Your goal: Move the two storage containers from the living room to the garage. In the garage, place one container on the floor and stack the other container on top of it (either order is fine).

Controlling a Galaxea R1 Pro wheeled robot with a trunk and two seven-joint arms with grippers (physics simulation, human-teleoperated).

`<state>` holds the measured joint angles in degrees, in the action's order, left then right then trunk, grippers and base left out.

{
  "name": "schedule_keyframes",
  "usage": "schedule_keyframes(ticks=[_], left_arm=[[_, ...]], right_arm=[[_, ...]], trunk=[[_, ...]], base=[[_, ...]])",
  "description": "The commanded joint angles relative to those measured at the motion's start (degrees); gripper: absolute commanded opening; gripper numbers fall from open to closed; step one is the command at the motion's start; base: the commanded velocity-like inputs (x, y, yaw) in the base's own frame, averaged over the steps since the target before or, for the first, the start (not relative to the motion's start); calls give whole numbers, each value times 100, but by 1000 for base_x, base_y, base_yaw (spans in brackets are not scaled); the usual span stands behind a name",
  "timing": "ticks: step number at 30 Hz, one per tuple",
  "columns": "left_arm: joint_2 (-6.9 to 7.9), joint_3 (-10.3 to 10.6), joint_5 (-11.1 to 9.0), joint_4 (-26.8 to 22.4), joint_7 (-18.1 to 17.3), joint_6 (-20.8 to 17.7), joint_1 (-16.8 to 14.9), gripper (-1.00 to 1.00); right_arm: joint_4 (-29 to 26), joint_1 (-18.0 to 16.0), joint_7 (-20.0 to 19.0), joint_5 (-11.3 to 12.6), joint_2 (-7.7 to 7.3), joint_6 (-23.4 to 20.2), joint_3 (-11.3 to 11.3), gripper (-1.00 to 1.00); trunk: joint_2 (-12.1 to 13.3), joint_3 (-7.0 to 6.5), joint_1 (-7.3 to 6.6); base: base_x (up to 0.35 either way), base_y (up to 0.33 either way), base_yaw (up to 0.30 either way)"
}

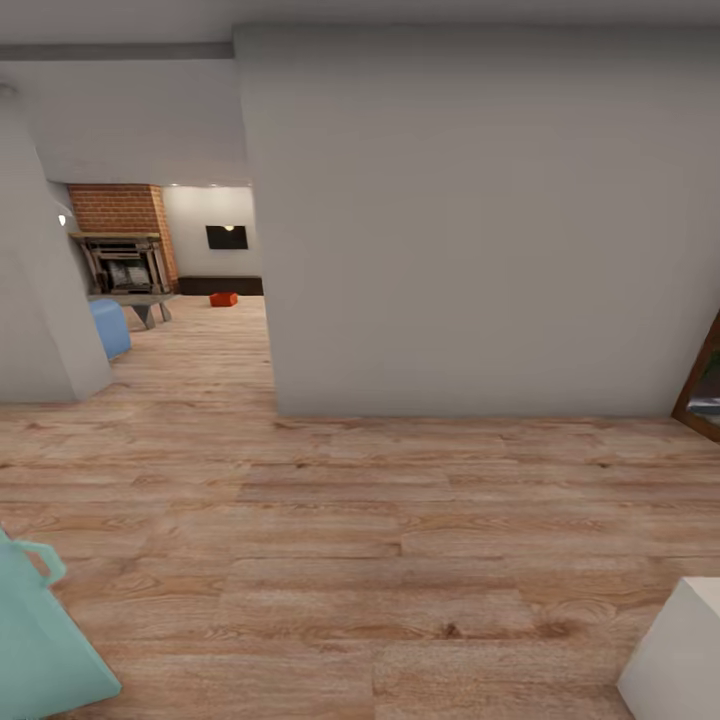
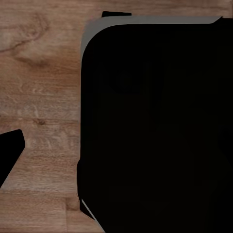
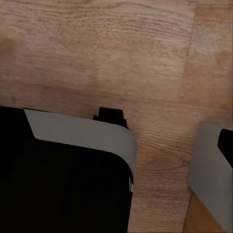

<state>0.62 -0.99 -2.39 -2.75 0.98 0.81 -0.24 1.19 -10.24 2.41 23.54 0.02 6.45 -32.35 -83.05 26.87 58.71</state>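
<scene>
We are standing in a corridor, looking past a broad grey-white wall (image 1: 480, 230) toward an opening on our left side of the head view. Through that opening the living room (image 1: 190, 250) is showing: a red brick column (image 1: 120, 210), a black wall-mounted TV (image 1: 227, 237), a long dark low cabinet (image 1: 222, 285) beneath it, and a rounded blue sofa end (image 1: 110, 327) near the doorway.

The relation that matters is this: one orange-red storage container (image 1: 223, 299) is sitting on the wood-plank floor (image 1: 360, 540) far ahead and to our left, just before the dark cabinet, well apart from both arms. We are judging the left arm the nearer side, though the base must first be driving through the opening. The box is too small here for us to be telling its long axis, and we are making out just one box.

The planks are reading as light, matte, knotted grain. A pale teal, smooth-skinned shape (image 1: 40, 640) is cutting into the lower left corner of the head view, and a white block (image 1: 680, 650) into the lower right.

In both wrist views we are seeing dark, rounded robot bodywork edged in grey over the planks; we cannot tell whether either pincer is spread or pressed together.
</scene>
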Motion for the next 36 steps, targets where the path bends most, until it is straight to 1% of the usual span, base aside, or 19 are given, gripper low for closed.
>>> schedule_keyframes(ticks=[1,12,15,36], left_arm=[[-1,-6,-25,1,7,8,-2,100],[-1,-6,-25,3,7,10,-2,100],[-1,-7,-25,1,7,8,-2,100],[-1,-15,-25,3,7,11,-2,100]], right_arm=[[13,-4,4,46,4,26,-46,100],[13,-4,14,52,-2,46,-47,100],[13,-4,20,86,-3,50,-49,100],[13,-5,23,47,-5,70,-68,100]], trunk=[[-3,5,2],[-3,5,2],[-3,5,2],[-3,5,2]], base=[[235,0,265],[235,0,275],[235,0,166],[232,0,8]])
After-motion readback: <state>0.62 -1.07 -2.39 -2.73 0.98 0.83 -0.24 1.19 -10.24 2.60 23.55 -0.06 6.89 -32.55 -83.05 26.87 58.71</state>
